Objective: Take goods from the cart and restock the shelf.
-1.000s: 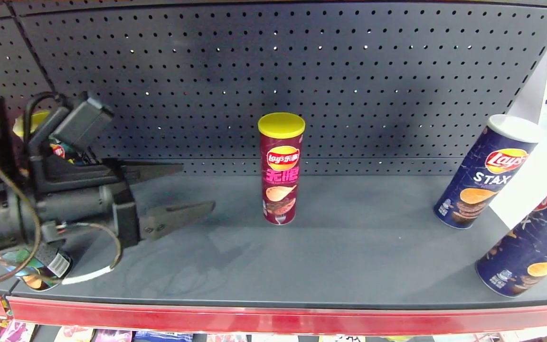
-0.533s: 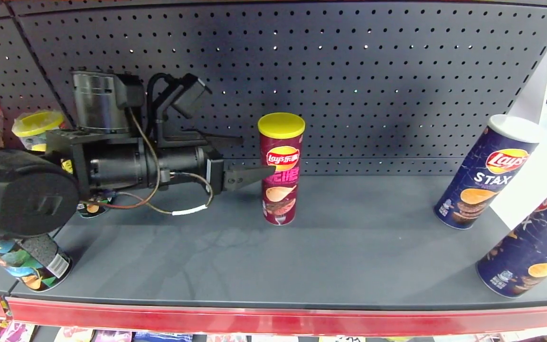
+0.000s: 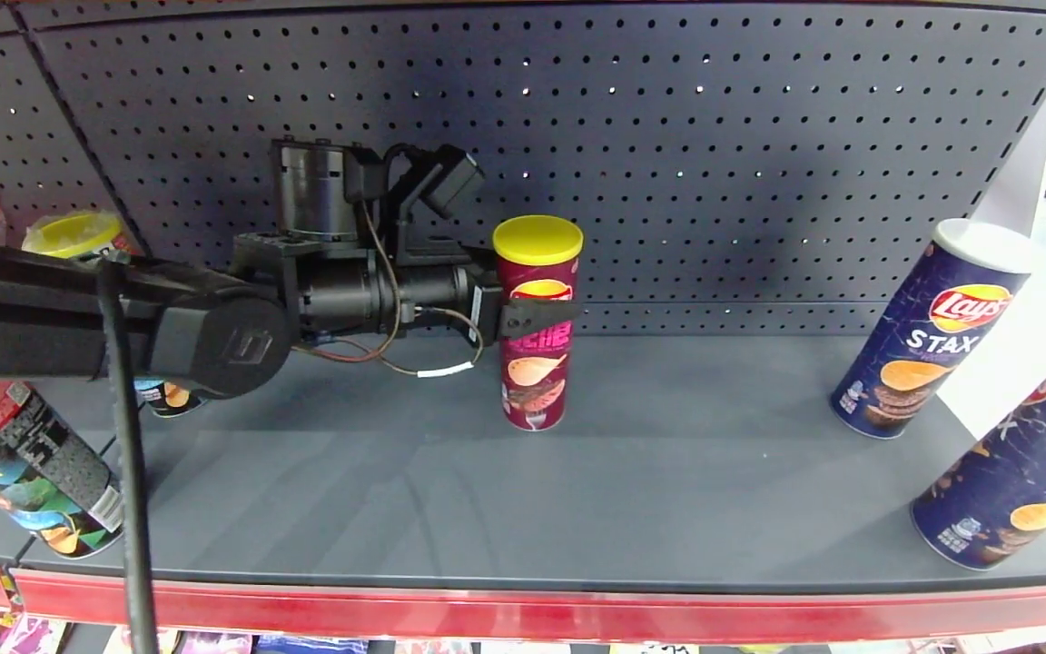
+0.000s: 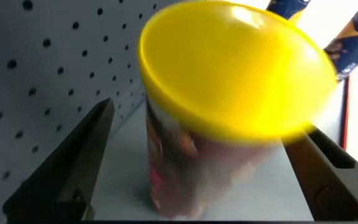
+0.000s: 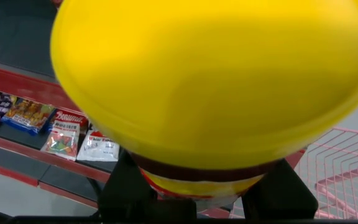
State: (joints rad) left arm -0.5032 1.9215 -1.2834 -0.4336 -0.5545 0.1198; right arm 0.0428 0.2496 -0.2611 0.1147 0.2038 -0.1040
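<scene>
A maroon chips can (image 3: 537,363) with a yellow lid stands upright mid-shelf near the pegboard. My left gripper (image 3: 550,306) reaches in from the left at the can's upper half and is open, one finger in front of the can and one behind. In the left wrist view the can (image 4: 229,81) sits between both fingers (image 4: 73,168) with gaps on each side. My right gripper (image 5: 201,190) is shut on another yellow-lidded can (image 5: 216,68), whose lid faces the camera.
Two blue chips cans (image 3: 932,331) (image 3: 1013,472) lean at the shelf's right end. Colourful cans (image 3: 24,463) and a yellow-lidded one (image 3: 74,236) stand at the left. The shelf has a red front edge (image 3: 532,613). A pink cart (image 5: 347,174) and lower-shelf snack packets (image 5: 61,130) lie below.
My left arm has swung right and toward the pegboard, from the shelf's left side until its open fingers straddle the maroon can. The can has not moved.
</scene>
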